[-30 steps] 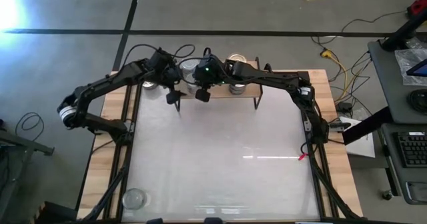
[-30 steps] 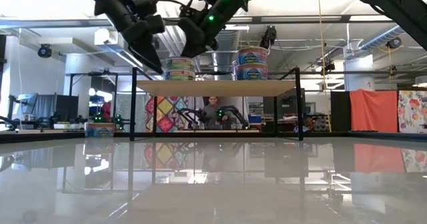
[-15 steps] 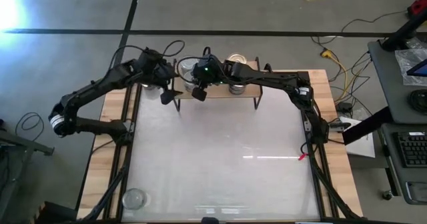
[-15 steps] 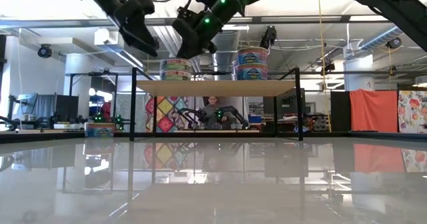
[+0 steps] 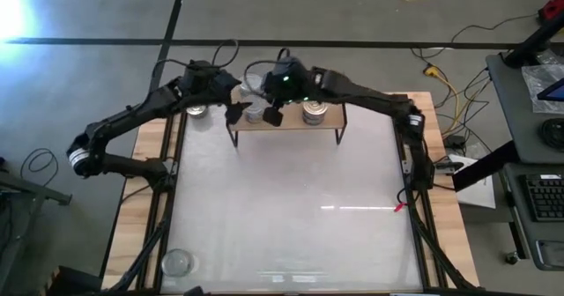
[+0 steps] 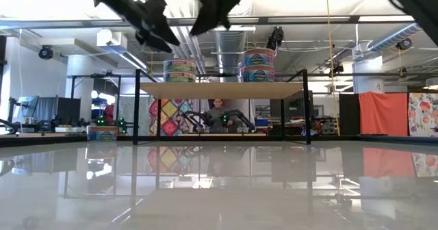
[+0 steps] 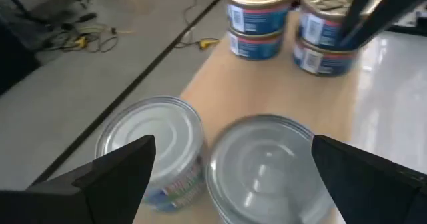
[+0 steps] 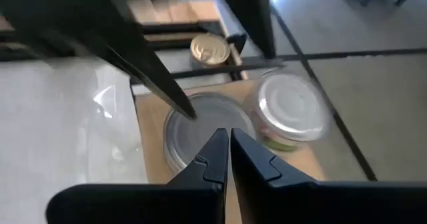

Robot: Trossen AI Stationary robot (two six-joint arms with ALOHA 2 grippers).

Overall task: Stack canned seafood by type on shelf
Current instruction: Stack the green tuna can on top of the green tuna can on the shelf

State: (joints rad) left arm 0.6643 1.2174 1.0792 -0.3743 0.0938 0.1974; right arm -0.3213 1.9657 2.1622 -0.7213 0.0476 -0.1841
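The shelf (image 5: 291,125) stands at the table's far edge. On its left part sit two silver-topped cans (image 7: 152,144) (image 7: 267,167) side by side. On its right part stand two short stacks of gold-topped cans (image 7: 257,17) (image 7: 325,31). My left gripper (image 7: 233,147) hovers open above the silver-topped cans, touching nothing. My right gripper (image 8: 229,144) is shut and empty, raised above the same cans (image 8: 200,127). In the low view both grippers (image 6: 161,37) (image 6: 204,23) hang well above the cans (image 6: 180,70).
One loose can (image 5: 197,111) rests on the white table top left of the shelf. A clear round glass piece (image 5: 176,262) lies at the table's near left corner. The white table top (image 5: 291,208) stretches in front of the shelf.
Both grippers have risen from the silver-topped cans to well above the shelf, drifting a little toward the far edge. My left gripper has tipped up nearer to level and stayed open. My right gripper has stayed shut. The cans have not moved.
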